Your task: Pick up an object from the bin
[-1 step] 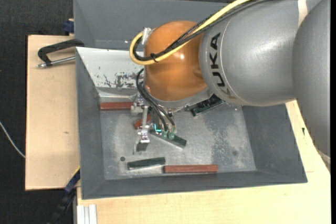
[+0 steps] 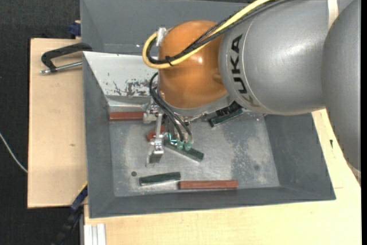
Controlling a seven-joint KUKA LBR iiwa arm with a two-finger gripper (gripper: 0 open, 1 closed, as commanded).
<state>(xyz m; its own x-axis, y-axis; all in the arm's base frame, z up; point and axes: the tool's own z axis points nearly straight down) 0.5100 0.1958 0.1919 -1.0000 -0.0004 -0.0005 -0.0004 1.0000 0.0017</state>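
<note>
Camera view from above: the gripper (image 2: 162, 143) hangs low over the middle of the grey bin (image 2: 252, 163); I cannot tell whether it is open or closed; a small green circuit piece (image 2: 188, 150) lies just beside it, toward the view's right, its long axis slanting down to the right.

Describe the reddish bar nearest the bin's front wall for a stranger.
Find the grey bin's front wall, lowest in view. Two bars lie beside it; the reddish bar is the right one, longer than the dark green bar.
</note>
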